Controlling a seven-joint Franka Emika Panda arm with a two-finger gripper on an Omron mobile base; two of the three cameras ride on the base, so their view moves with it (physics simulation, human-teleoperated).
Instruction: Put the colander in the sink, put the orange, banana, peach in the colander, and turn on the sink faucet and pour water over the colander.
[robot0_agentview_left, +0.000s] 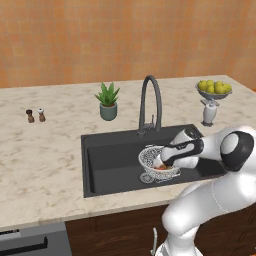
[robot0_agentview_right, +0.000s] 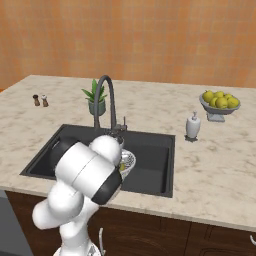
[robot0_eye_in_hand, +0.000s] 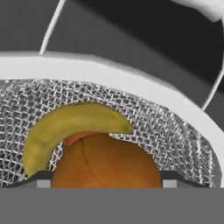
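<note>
Looking from the left base view, the colander (robot0_agentview_left: 158, 163) sits inside the sink (robot0_agentview_left: 115, 160), below the faucet (robot0_agentview_left: 151, 102), with the gripper (robot0_agentview_left: 162, 161) dipped into it over reddish fruit. From the right base view, the arm's own bulk hides most of the colander (robot0_agentview_right: 127, 161); the marble counter (robot0_agentview_right: 215, 165) around the sink carries a plant (robot0_agentview_right: 96, 97), a soap bottle (robot0_agentview_right: 193, 125) and a bowl of yellow-green fruit (robot0_agentview_right: 219, 102), with an orange wall behind. In the hand view, the banana (robot0_eye_in_hand: 72, 127) lies curved across a round orange-brown fruit (robot0_eye_in_hand: 107, 162) in the mesh, and the jaws stand apart on either side of that fruit, gripping it. Lifting out carelessly could snag the colander rim and tip it, spilling fruit into the sink.
</note>
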